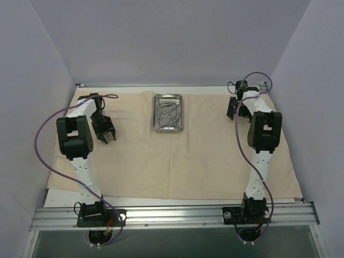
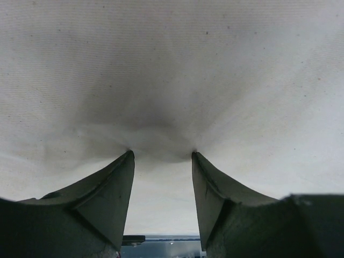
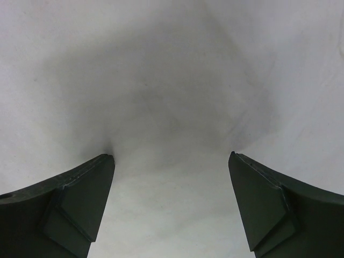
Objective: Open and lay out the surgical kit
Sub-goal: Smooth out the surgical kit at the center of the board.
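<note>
The cloth wrap (image 1: 177, 161) is plain, unpatterned beige, grey-shadowed in the wrist views. Toward 12 o'clock on it the steel tray (image 1: 155, 115) gleams silver, like its instruments (image 1: 170, 114). The left end effector (image 2: 161, 153) and right end effector (image 3: 171, 158) are black, the cables (image 1: 36, 141) purple, the walls (image 1: 161, 37) pale lavender.

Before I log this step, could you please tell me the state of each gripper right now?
Left gripper: half open, tips touching the beige cloth wrap, nothing gripped.
Right gripper: wide open, holding nothing.
</note>
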`<control>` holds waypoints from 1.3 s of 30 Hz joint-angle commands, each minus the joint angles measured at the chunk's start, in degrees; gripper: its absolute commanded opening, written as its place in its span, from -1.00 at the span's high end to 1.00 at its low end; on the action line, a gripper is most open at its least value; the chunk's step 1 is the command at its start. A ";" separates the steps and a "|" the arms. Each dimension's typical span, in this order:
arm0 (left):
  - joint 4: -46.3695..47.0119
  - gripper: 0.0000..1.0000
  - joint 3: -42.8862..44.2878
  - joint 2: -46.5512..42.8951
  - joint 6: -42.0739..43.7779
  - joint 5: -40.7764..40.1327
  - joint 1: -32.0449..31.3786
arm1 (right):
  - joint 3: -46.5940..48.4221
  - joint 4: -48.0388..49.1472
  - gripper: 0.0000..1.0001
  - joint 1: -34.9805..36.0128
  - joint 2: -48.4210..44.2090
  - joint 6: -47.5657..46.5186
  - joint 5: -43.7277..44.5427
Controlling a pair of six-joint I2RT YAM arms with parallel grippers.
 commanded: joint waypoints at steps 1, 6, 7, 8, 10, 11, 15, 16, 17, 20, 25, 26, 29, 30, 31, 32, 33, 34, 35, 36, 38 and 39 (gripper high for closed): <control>-0.99 -0.11 -1.02 2.33 -1.74 3.84 0.45 | 3.41 -1.83 -0.86 0.22 6.64 -1.81 1.68; 0.33 -0.08 -6.10 0.31 -3.85 4.03 0.54 | 8.16 -2.80 -0.86 0.40 12.01 -2.51 1.77; 0.77 -0.08 -6.91 -0.13 -4.20 4.29 0.72 | 8.95 -2.89 -0.86 0.40 12.54 -2.60 1.94; 1.47 -0.09 -7.44 -0.39 -4.21 5.17 0.72 | 10.44 -2.98 -0.87 0.40 13.07 -2.95 2.12; 1.65 -0.08 -7.62 -0.05 -4.38 5.35 0.63 | 12.64 -4.55 -0.87 0.31 15.26 -3.56 2.91; 1.22 -0.08 -7.36 0.39 -4.38 5.26 0.72 | 14.39 -5.09 -0.87 0.39 15.88 -3.74 3.09; 1.39 -0.08 -6.74 0.22 -4.56 4.21 1.15 | 13.71 -5.18 -0.87 0.22 15.53 -4.01 2.65; 1.56 -0.08 -6.65 0.22 -4.30 3.86 1.33 | 13.01 -5.27 -0.88 0.22 15.10 -3.92 2.04; 1.39 -0.08 -6.30 0.57 -4.12 3.42 1.94 | 11.87 -5.18 -0.88 0.65 13.53 -3.40 0.64; 0.78 -0.08 -5.16 1.19 -3.77 2.80 3.96 | 4.76 -2.73 -0.88 1.45 10.19 -2.60 -1.04; 1.56 -0.09 -5.34 -0.13 -2.63 1.05 5.11 | 1.84 -1.40 -0.88 1.80 8.68 -1.98 -2.01; 1.74 -0.11 -5.07 -0.31 -2.45 0.96 5.11 | 2.10 -1.31 -0.88 1.80 7.81 -1.81 -2.01; 1.39 -0.11 -2.70 1.44 -1.83 0.96 5.11 | 2.63 -1.66 -0.87 1.80 6.83 0.03 -5.17; 1.30 -0.11 -1.04 2.15 -1.75 1.13 5.11 | 2.55 -2.36 -0.87 1.80 6.83 1.43 -5.96; 1.04 -0.11 -0.24 2.76 -1.57 1.39 5.11 | 2.11 -2.28 -0.87 1.80 6.66 1.97 -8.05; 1.12 -0.11 0.37 3.81 -1.48 1.83 5.11 | 0.36 -1.93 -0.87 1.80 6.31 2.58 -9.29; 1.04 -0.11 0.90 4.26 -1.48 2.10 5.11 | -0.70 -1.67 -0.87 1.80 6.22 3.11 -10.26; 0.86 -0.11 2.04 4.70 -1.13 2.27 5.11 | -1.58 -1.75 -0.87 1.80 6.22 4.24 -10.97; 0.43 -0.11 2.57 5.57 -1.04 2.54 5.11 | -3.94 -1.67 -0.87 1.80 5.69 4.60 -11.41; 0.25 -0.11 3.01 5.93 -0.87 2.71 5.11 | -5.53 -0.53 -0.86 1.80 5.25 5.04 -11.85; 0.07 -0.11 3.98 6.55 -0.52 2.45 5.11 | -9.47 0.70 -0.86 1.80 3.41 5.57 -13.25; 0.24 -0.11 4.07 6.46 -0.43 2.71 5.11 | -9.93 1.32 -0.87 1.80 2.97 5.66 -12.91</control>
